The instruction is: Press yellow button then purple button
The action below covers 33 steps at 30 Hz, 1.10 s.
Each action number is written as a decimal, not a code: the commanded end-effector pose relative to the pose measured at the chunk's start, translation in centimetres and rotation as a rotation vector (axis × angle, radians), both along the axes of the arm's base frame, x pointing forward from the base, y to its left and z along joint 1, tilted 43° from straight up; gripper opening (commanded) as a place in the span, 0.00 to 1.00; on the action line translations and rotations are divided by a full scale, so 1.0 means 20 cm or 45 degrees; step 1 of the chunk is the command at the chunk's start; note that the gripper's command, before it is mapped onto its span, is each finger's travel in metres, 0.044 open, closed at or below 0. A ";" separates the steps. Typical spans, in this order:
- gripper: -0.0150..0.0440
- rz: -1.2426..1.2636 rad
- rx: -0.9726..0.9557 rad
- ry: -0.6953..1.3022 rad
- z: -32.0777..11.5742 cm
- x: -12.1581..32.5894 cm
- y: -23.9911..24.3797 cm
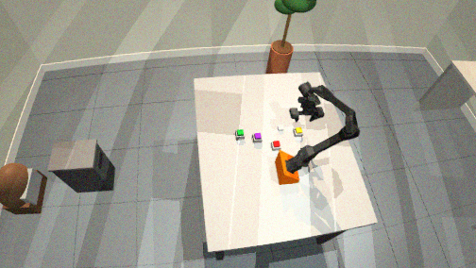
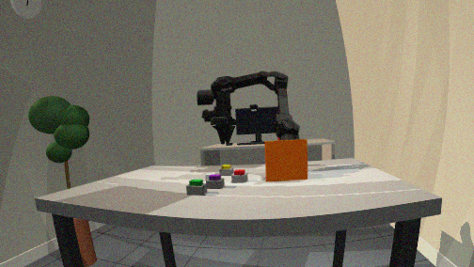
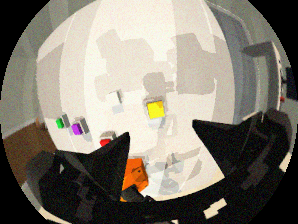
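Yellow button point(image 3: 154, 110) sits between the wide-open, empty tool point(image 3: 161, 141) fingers, which hang high above the bench point(image 1: 246, 212), lined up to press it

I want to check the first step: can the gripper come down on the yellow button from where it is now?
Probably yes. The gripper is open and empty, well above the yellow button, which shows between its fingers with nothing over it. The small white block lies beside it, apart.

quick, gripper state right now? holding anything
Gripper: open, holding nothing; it hangs above the table with the yellow button in view between its fingers.
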<state>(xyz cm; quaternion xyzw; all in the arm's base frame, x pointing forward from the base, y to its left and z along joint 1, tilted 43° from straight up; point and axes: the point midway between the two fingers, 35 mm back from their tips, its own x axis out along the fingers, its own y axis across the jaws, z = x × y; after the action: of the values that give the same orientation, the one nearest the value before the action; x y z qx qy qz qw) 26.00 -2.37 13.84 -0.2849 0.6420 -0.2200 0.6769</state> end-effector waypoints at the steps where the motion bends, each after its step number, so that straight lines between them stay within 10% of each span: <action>1: 0.93 0.027 -0.018 0.017 0.01 0.01 0.01; 16: 0.29 0.027 -0.021 0.015 -0.22 0.03 -0.20; 33: 0.29 0.027 -0.021 0.015 -0.26 0.04 -0.24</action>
<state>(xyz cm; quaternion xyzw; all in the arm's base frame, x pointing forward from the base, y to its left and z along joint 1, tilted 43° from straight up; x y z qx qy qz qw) 26.85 -6.94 9.04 -0.2945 0.6395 -0.2175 0.6760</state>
